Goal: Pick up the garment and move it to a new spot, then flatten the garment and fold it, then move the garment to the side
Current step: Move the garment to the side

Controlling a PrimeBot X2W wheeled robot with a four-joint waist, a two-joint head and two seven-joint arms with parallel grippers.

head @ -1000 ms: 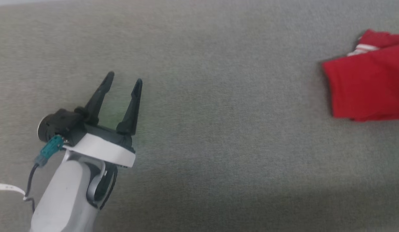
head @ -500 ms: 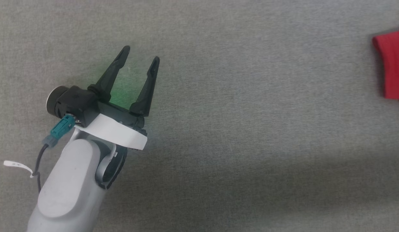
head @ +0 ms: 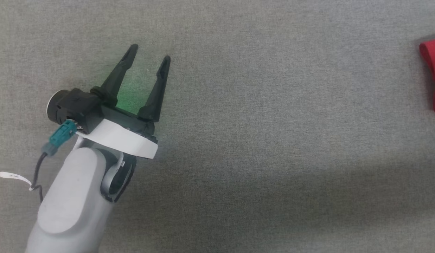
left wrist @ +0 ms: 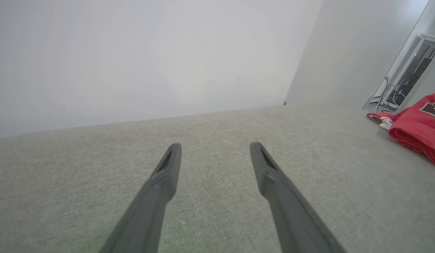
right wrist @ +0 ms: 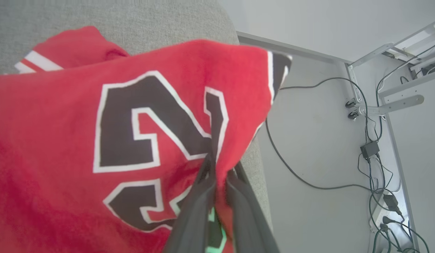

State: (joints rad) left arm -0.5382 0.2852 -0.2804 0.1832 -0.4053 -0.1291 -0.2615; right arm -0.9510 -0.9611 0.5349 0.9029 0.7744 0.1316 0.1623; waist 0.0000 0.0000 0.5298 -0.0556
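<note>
The garment (right wrist: 62, 105) lies bunched at the far right of the grey fabric surface (head: 256, 123), by its rounded corner. It is well apart from the left gripper (head: 149, 53), whose fingers stand spread wide over bare surface. The right gripper (right wrist: 219, 170) pinches a raised fold of the red cloth beside the black number, which faces up; the garment's ends are cut off from sight, so I can't tell how its long axis runs.

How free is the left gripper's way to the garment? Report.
Probably yes: the left gripper is open, with only bare grey surface between it and the garment, far to its right; reach uncertain.
</note>
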